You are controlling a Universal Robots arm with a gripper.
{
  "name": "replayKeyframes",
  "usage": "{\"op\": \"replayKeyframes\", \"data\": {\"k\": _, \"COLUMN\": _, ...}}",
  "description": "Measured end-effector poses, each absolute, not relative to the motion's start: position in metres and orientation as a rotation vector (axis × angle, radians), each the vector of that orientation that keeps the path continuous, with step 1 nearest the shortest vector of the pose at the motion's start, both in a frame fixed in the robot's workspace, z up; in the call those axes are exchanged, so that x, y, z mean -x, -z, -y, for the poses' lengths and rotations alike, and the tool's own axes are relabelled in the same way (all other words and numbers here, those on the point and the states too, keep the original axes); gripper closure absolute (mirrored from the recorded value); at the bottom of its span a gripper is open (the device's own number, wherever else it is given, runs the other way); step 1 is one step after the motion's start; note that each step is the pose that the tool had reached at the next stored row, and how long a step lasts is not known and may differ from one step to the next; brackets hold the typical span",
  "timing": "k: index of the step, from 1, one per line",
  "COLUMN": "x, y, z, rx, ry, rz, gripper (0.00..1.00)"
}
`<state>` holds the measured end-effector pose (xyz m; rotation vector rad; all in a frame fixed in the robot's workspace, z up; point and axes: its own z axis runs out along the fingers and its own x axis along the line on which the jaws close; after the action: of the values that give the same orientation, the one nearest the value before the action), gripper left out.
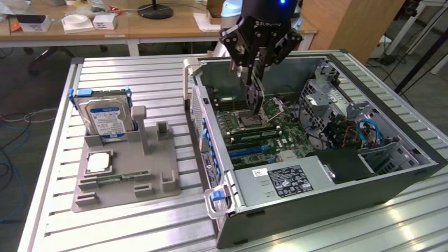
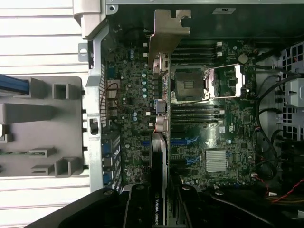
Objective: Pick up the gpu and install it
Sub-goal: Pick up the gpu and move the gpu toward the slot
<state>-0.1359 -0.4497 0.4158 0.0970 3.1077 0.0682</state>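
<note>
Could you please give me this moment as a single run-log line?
gripper: jaws shut on gpu | gpu: held edge-on over motherboard inside open case | install: not seated yet

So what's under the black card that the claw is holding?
Below the gpu lies the computer's motherboard: a square processor socket, memory slots, blue slots. The strip straight beneath the card is covered by it.

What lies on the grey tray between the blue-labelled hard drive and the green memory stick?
A square silver chip, lying flat on the grey tray between the hard drive and the memory stick, seen in the exterior view.
</note>
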Motion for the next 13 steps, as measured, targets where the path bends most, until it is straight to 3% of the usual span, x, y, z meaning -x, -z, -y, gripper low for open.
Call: {"op": "replayKeyframes", "data": {"k": 13, "x": 0.112, "y": -0.416, "z": 0.45, "rx": -0.097, "ry": -0.068, "rz": -3.108, "gripper": 0.74}}
